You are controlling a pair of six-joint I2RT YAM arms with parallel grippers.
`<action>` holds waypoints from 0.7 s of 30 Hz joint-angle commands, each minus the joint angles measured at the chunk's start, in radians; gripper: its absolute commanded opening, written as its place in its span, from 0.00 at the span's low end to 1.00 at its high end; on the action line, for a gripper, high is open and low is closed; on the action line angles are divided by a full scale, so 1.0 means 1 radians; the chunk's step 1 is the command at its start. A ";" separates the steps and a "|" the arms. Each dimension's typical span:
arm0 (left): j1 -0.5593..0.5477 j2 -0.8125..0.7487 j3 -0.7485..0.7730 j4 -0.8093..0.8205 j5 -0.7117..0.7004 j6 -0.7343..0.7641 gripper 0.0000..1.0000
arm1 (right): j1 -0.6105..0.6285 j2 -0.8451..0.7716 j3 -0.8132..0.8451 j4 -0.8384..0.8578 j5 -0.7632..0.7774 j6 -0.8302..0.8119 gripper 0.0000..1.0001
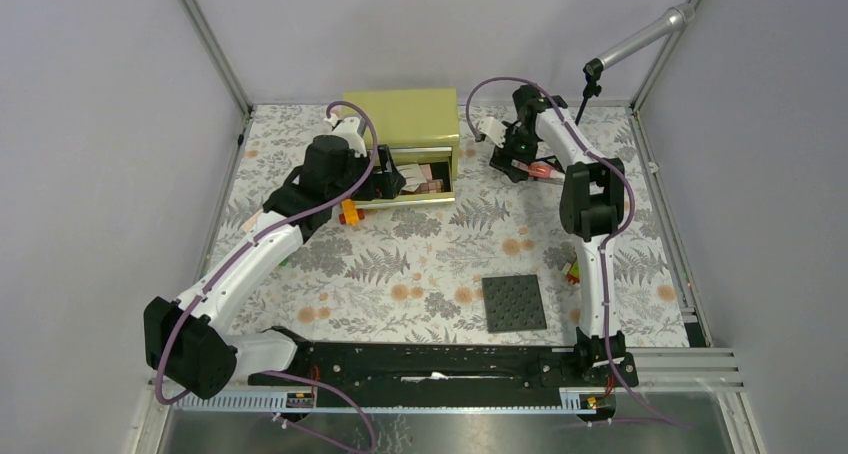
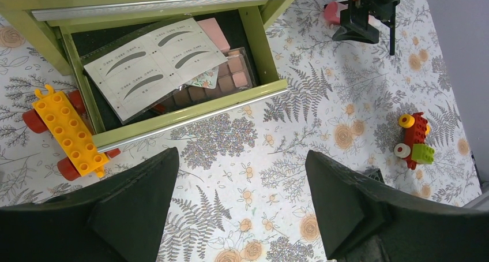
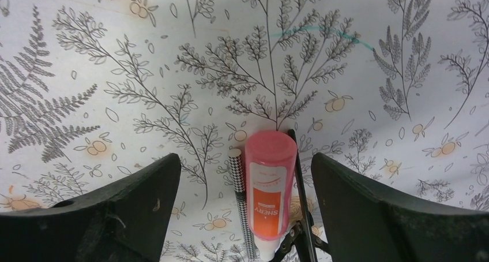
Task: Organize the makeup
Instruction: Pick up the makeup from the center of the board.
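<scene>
A pink-red tube (image 3: 269, 184) lies on the floral table between my right gripper's open fingers, with a thin houndstooth pencil (image 3: 240, 199) against its left side and a black folding tool (image 3: 302, 216) on its right. In the top view the tube (image 1: 541, 170) lies under my right gripper (image 1: 520, 160) at the back right. My left gripper (image 2: 242, 175) is open and empty above the table, just in front of the open green drawer (image 2: 190, 115). The drawer holds an eyebrow stencil card (image 2: 153, 63), a palette (image 2: 230, 74) and a pink compact (image 2: 214, 34).
An orange toy car (image 2: 66, 132) sits left of the drawer. A red brick toy (image 2: 414, 138) lies at the right. A dark grey studded plate (image 1: 514, 303) lies near the front. The green cabinet (image 1: 402, 114) stands at the back. A camera stand (image 1: 590, 84) is at the back right.
</scene>
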 commanded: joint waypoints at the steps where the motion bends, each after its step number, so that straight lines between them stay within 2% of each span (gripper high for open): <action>1: 0.008 -0.020 0.011 0.040 0.025 0.008 0.88 | -0.022 0.018 0.003 0.004 0.010 0.007 0.89; 5: 0.009 -0.020 0.010 0.040 0.026 0.008 0.88 | -0.030 0.024 0.001 -0.004 0.007 0.000 0.79; 8: 0.010 -0.021 0.010 0.041 0.027 0.008 0.88 | -0.031 0.029 -0.001 0.002 0.015 -0.008 0.58; 10: 0.011 -0.021 0.010 0.040 0.026 0.007 0.87 | -0.031 0.029 -0.007 0.009 0.013 -0.008 0.49; 18: 0.013 -0.019 0.010 0.043 0.034 0.005 0.87 | -0.031 0.014 -0.006 0.015 -0.046 0.003 0.37; 21: 0.014 -0.019 0.008 0.046 0.039 0.003 0.87 | -0.031 0.000 -0.002 0.016 -0.085 0.017 0.35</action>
